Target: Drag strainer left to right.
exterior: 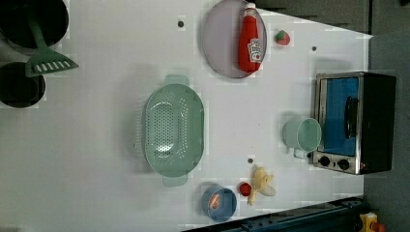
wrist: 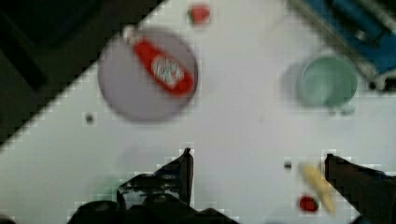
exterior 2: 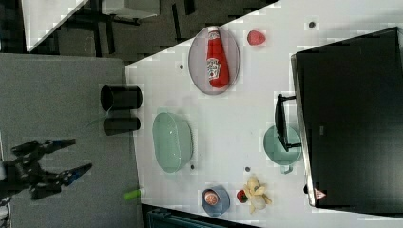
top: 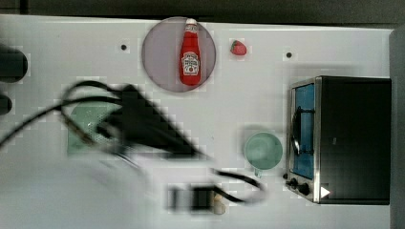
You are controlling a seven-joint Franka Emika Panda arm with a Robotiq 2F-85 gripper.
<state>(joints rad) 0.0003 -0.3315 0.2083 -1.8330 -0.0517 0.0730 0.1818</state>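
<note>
The strainer (exterior: 174,128), a pale mint-green oval colander with many small holes, rests on the white table left of centre in the left view. It lies apart from the cup and the plate. In the right view the strainer (exterior 2: 172,141) sits near the table's left edge. My blurred dark arm (top: 143,126) and its cables cover part of the strainer (top: 88,126) in the top view. My gripper (wrist: 259,163) is open, its fingers wide apart with only bare table between them. In the right view the gripper (exterior 2: 81,154) hangs well to the right view's left of the strainer, holding nothing.
A grey-purple plate (exterior: 217,43) carries a ketchup bottle (exterior: 250,38), with a strawberry (exterior: 282,37) beside it. A mint cup (exterior: 302,135) stands by the toaster oven (exterior: 355,123). A blue bowl (exterior: 219,203), a banana (exterior: 261,183) and black pots (exterior: 21,87) line the edges.
</note>
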